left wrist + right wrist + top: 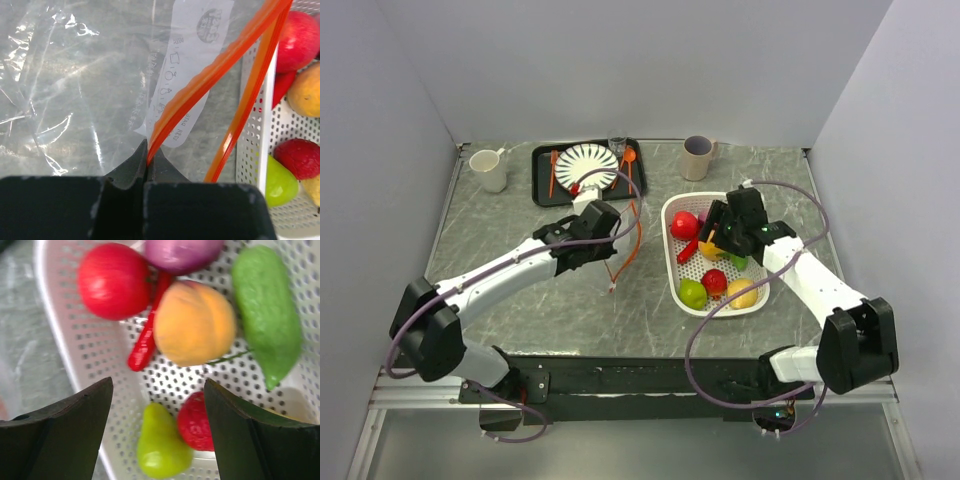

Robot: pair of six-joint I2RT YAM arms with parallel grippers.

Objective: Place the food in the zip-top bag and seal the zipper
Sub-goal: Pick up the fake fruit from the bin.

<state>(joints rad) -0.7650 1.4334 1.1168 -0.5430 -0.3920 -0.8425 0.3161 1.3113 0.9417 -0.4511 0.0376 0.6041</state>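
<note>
zip-top bag (75,90): clear, crinkled, on the bench just left of the basket. in the top view its film is almost impossible to make out; only the zipper marks it. the print on its white label (192,65) is too small to read.

zipper (215,70): orange-red, two tracks parted. one runs into my left gripper (146,162), which is pinched tight on it. the far ends are cut off by the frame.

food (715,282): all in the white perforated basket (75,355). red round fruit (114,280), orange peach-like fruit (195,322), red chili (145,340), long green vegetable (267,305), green pear (160,445). a red berry (195,422) is partly behind a finger, and a purple piece (185,252) is cut off at the top edge. the right wrist view is blurred.

right gripper (157,390): mine, jaws wide apart, holding nothing, over the basket.

bench (520,300): grey, marbled. at the back are a black tray (542,185) with a striped plate (588,160), a white cup (490,170) and a grey cup (697,157).

walls (620,60): plain pale grey, on three sides.
</note>
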